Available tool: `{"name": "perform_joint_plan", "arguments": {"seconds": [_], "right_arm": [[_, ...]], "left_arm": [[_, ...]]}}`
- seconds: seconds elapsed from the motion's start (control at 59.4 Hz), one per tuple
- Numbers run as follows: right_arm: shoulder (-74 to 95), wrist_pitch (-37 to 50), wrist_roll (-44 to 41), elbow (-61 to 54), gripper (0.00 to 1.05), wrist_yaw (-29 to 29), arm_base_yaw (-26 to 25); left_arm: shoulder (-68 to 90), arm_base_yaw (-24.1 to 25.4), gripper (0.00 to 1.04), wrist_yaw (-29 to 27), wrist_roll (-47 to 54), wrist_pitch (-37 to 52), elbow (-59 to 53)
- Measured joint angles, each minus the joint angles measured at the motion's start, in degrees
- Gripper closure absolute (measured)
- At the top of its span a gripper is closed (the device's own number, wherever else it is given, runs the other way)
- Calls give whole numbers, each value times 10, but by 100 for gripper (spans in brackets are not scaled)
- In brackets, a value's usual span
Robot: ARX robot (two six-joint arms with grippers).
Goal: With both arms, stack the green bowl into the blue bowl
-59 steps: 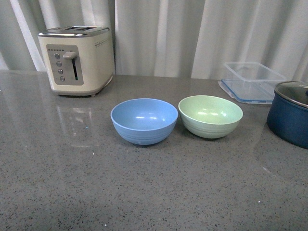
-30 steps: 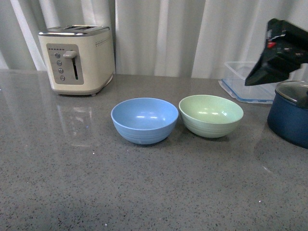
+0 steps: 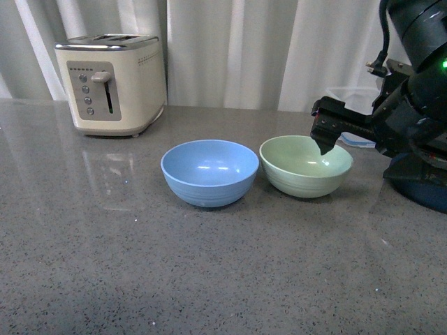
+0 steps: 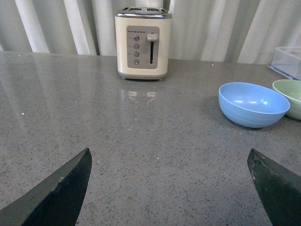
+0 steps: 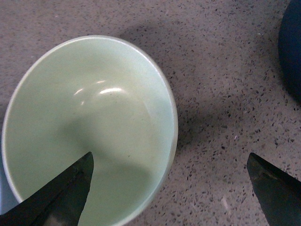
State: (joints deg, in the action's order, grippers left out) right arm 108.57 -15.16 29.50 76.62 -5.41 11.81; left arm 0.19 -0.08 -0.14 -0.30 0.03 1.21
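Note:
The green bowl (image 3: pixel 305 166) sits upright on the grey counter, right of the blue bowl (image 3: pixel 209 172); they stand close side by side. My right gripper (image 3: pixel 330 136) is open and hangs over the green bowl's right rim. In the right wrist view the green bowl (image 5: pixel 89 127) lies under one finger (image 5: pixel 61 195), the other finger (image 5: pixel 275 188) over bare counter, rim between them. My left gripper (image 4: pixel 169 188) is open and empty, low over the counter, well away from the blue bowl (image 4: pixel 253 103) and green bowl (image 4: pixel 289 96). The left arm is out of the front view.
A cream toaster (image 3: pixel 112 84) stands at the back left. A dark navy pot (image 3: pixel 426 185) sits right of the green bowl, partly behind my right arm. A clear plastic container (image 3: pixel 349 105) is at the back right. White curtains hang behind the counter.
My right arm has come in from the upper right and dropped down and left over the green bowl's right rim. The bowls have not moved.

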Motion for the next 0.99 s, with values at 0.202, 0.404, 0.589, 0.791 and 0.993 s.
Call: {"name": "perform_joint_plan", "arguments": {"seconds": [0.202,0.404,0.589,0.791,0.993], "right_arm": [[59,-28,15,54,17,-19,-8],[88,-43,22,83,48,-23,-12],[93,-53,24,101,74,-29,-12],[94,-54,23,108,104,-33,-12],[73,-54,19,106,104,-24,-14]], "left_arm": [[0,0,7,0,0,0,0],[0,0,7,0,0,0,0],[0,0,7,0,0,0,0],[0,0,7,0,0,0,0],[0,0,7,0,0,0,0]]}}
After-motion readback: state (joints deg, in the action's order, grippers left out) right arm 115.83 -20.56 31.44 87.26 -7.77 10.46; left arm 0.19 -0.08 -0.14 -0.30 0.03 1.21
